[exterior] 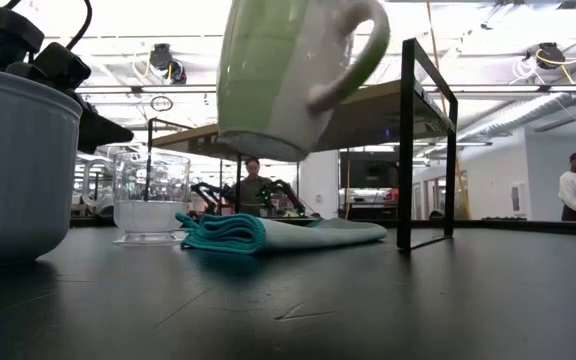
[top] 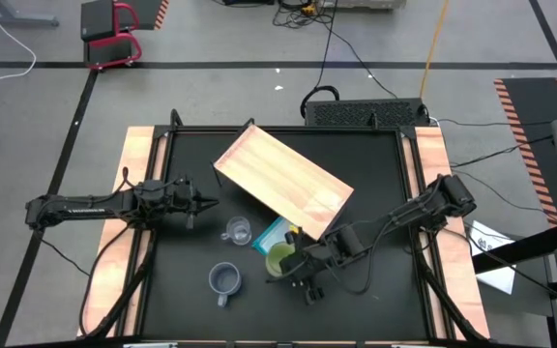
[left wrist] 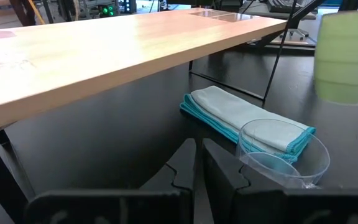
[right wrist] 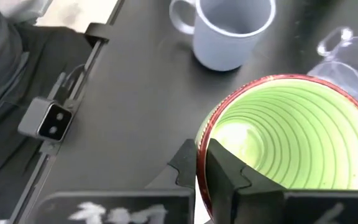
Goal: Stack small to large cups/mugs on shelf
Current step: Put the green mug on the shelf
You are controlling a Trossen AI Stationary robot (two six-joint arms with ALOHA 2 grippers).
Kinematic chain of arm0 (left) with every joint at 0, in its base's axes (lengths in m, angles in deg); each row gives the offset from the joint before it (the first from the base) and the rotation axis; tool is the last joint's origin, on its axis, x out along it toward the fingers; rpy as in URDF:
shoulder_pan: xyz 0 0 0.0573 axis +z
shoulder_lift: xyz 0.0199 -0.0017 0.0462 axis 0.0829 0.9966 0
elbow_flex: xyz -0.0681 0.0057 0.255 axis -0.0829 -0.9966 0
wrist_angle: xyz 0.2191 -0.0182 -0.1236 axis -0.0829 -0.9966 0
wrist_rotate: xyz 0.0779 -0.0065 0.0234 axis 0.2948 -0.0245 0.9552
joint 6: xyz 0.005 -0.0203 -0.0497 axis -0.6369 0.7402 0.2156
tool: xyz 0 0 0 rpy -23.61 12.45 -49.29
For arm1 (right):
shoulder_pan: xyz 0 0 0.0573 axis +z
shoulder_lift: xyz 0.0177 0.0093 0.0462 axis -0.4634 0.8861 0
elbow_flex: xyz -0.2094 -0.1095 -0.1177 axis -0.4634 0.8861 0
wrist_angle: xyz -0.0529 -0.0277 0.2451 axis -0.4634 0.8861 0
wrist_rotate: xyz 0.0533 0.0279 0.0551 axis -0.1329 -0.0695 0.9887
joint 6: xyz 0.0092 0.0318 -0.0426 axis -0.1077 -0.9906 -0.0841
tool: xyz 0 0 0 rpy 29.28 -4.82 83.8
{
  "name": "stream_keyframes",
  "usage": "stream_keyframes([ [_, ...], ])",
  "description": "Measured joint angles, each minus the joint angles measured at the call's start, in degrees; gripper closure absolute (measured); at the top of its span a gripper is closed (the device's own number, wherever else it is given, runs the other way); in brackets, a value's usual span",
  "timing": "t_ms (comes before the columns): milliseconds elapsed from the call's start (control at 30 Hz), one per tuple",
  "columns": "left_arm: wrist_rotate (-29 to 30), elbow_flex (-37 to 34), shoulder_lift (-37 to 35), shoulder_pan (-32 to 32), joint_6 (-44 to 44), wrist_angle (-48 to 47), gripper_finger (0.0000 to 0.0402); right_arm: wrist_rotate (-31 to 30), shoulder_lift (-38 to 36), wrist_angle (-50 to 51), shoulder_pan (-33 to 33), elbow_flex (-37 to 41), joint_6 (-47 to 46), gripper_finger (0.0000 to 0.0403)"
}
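Observation:
My right gripper (right wrist: pixel 201 154) is shut on the lime-green mug (top: pixel 278 259), which hangs above the table in the low view, its white handle (exterior: pixel 356 52) showing. The grey-blue mug (top: pixel 224 280) stands on its base near the front. The clear glass cup (top: pixel 238 231) stands beside a folded light-blue cloth (top: pixel 271 235). The shelf (top: pixel 283 182), a light wooden board on thin dark legs, stands slantwise at the table's middle. My left gripper (left wrist: pixel 199 167) is shut at the left, pointing under the shelf, touching nothing. My right gripper pinches the green mug's wall at the rim (right wrist: pixel 205 138), one finger (right wrist: pixel 225 171) inside the mug and one (right wrist: pixel 180 165) outside. The fingers slant down from the table's right. The mug (exterior: pixel 288 70) is lifted clear of the table, open end up, slightly tilted.
The cloth (exterior: pixel 268 232) lies under the shelf's near edge, close to a dark shelf leg (exterior: pixel 406 150). The glass cup (exterior: pixel 151 195) and grey-blue mug (exterior: pixel 18 160) stand left of the raised mug. Wooden strips (top: pixel 114 242) border the black table.

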Motion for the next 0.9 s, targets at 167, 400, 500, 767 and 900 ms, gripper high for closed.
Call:
stream_keyframes([
  [167,0.02,0.0,0.0,0.0,0.0,0.0,0.0371,0.19,-1.39,2.97,-1.81,-2.17,-0.01,0.0397],
  [400,0.04,0.0,0.0,0.02,-0.31,-0.28,0.0371,0.25,-1.4,6.59,-3.42,-8.66,1.06,0.0397],
  [500,0.04,0.0,0.01,0.0,-0.31,-0.42,0.0371,0.22,-1.39,9.15,-4.27,-10.05,1.23,0.0397],
  [767,0.04,0.0,0.01,0.01,-0.29,-0.59,0.0371,0.19,-1.37,10.3,-4.84,-10.36,1.16,0.0397],
  [900,0.04,0.0,0.0,0.0,-0.26,-0.66,0.0371,0.22,-1.37,10.3,-4.84,-10.36,1.1,0.0397],
])
